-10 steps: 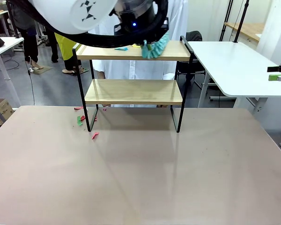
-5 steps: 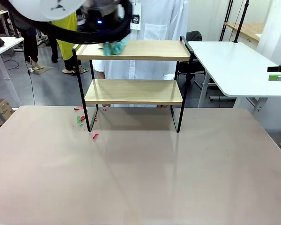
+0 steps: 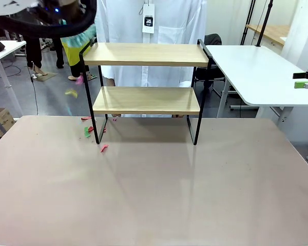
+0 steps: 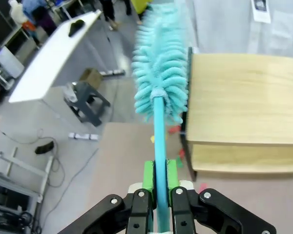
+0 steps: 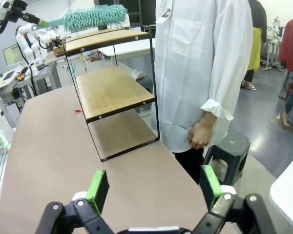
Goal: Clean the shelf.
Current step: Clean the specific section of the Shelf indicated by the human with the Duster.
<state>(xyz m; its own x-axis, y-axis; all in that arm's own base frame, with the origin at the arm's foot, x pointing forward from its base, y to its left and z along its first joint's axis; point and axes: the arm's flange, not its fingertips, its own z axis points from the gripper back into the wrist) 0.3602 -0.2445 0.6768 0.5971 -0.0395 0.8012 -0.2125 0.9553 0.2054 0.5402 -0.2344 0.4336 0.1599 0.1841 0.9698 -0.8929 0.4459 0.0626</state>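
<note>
**The left gripper holds a fluffy duster by the left end of the shelf.**

The left gripper (image 4: 156,176) is squeezed tight on the thin blue-green stick of the duster (image 4: 159,73). The fluffy head is up high, just beside the left end of the top board of the shelf (image 3: 146,54). It is hard to tell if it touches the black rail. Three tiny bits (image 3: 71,93) are in the air below it. Some small scraps (image 3: 87,132) lie on the table (image 3: 154,195) by the shelf's left legs. The shelf stands at the middle of the table's far edge, and a person in a white coat (image 3: 164,25) is behind it. Off to the right, well apart from the shelf, the right gripper (image 5: 154,187) is wide open and holds nothing.
</note>
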